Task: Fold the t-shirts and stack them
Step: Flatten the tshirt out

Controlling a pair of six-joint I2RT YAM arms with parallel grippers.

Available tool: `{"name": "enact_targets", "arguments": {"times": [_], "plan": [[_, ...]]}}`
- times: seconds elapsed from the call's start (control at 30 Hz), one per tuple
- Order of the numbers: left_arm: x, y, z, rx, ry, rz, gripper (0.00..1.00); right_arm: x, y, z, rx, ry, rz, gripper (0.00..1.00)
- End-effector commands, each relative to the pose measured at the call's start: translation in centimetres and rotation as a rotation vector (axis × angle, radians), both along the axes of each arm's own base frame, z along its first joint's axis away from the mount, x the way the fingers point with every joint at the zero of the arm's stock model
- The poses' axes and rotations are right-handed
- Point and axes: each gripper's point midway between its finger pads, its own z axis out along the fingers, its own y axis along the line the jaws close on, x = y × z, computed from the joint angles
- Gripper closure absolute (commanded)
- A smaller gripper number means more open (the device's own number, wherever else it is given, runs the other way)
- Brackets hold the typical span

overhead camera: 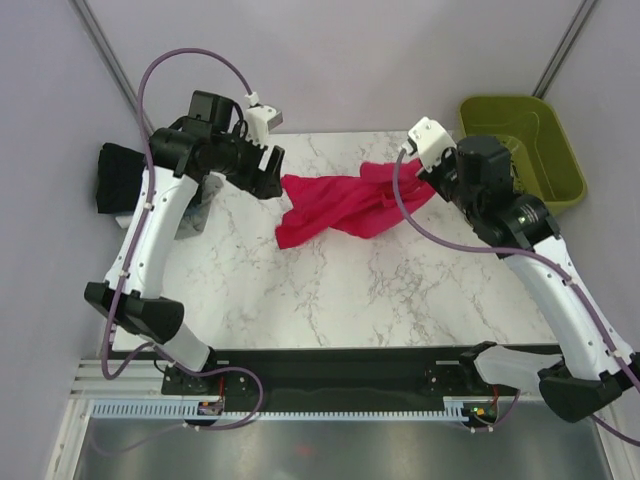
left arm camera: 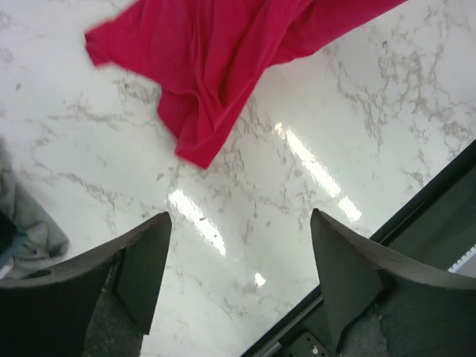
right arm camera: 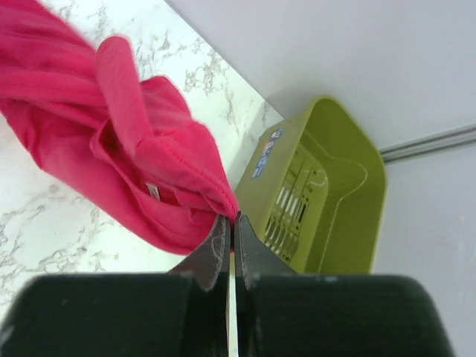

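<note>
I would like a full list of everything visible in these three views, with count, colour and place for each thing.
t-shirt: one, crimson-pink, crumpled at the far middle of the table
black cloth: one, black, at the table's far left edge
grey cloth: one, grey, beside the black one, partly under the left arm
basket: one, olive green, far right corner
table: one, white marble pattern
left fingers: one pair, black, open, at the shirt's left end, holding nothing
right fingers: one pair, black, shut on the shirt's right edge

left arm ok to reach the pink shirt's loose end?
Probably yes: the left hand is open beside the pink shirt, only bare table between. The right hand pinches its other end.
</note>
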Motion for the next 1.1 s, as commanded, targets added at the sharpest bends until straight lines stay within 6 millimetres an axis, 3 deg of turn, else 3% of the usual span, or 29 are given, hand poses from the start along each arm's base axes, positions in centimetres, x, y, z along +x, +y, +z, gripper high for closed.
{"name": "enact_targets", "arguments": {"times": [0.0, 0.13, 0.17, 0.27, 0.3, 0.37, 0.4, 0.43, 0.6, 0.73, 0.8, 0.87, 1.07], "plan": [[-1.1, 2.2, -1.9, 0.097, 0.030, 0.044, 0.16, -1.6, -0.4, -6.7, -0.043, 0.172, 0.007, 1.00], [-0.6, 2.4, -2.4, 0.120, 0.042, 0.045, 0.15, -2.0, 0.2, -9.6, -0.025, 0.243, 0.028, 1.00], [-0.8, 1.5, -3.0, 0.096, 0.073, 0.004, 0.17, -2.3, 0.3, -10.5, -0.020, 0.269, 0.034, 1.00], [-1.2, 0.6, -6.7, 0.130, 0.168, -0.066, 0.24, -2.3, 0.9, -11.9, 0.000, 0.303, 0.045, 1.00], [-1.5, 0.8, -9.0, 0.172, 0.218, -0.076, 0.25, -2.3, 1.0, -12.2, 0.003, 0.313, 0.045, 1.00], [-0.5, 1.2, -11.4, 0.235, 0.197, -0.092, 0.30, -2.0, 1.1, -12.4, 0.001, 0.321, 0.042, 1.00], [-1.2, 1.8, -13.5, 0.268, 0.216, -0.101, 0.32, -1.9, 1.2, -12.4, 0.002, 0.322, 0.041, 1.00], [0.3, 2.0, -14.0, 0.307, 0.131, -0.112, 0.34, -1.8, 1.2, -12.4, 0.004, 0.321, 0.041, 1.00], [-1.8, 1.7, -18.8, 0.423, 0.114, -0.266, 0.35, -1.1, 1.1, -13.0, -0.003, 0.327, 0.021, 1.00], [-2.1, 1.5, -22.2, 0.439, 0.189, -0.292, 0.35, -0.7, 0.8, -13.3, 0.015, 0.340, 0.007, 1.00], [1.0, 1.2, -22.5, 0.471, 0.104, -0.264, 0.34, -0.5, 0.7, -13.5, 0.013, 0.347, -0.001, 1.00], [1.9, 0.9, -23.9, 0.481, 0.127, -0.263, 0.34, -0.3, 0.5, -13.8, 0.009, 0.353, -0.009, 1.00], [5.0, -1.1, -25.3, 0.447, 0.143, -0.237, 0.34, 0.4, 0.8, -13.8, 0.008, 0.359, -0.011, 1.00]]}}
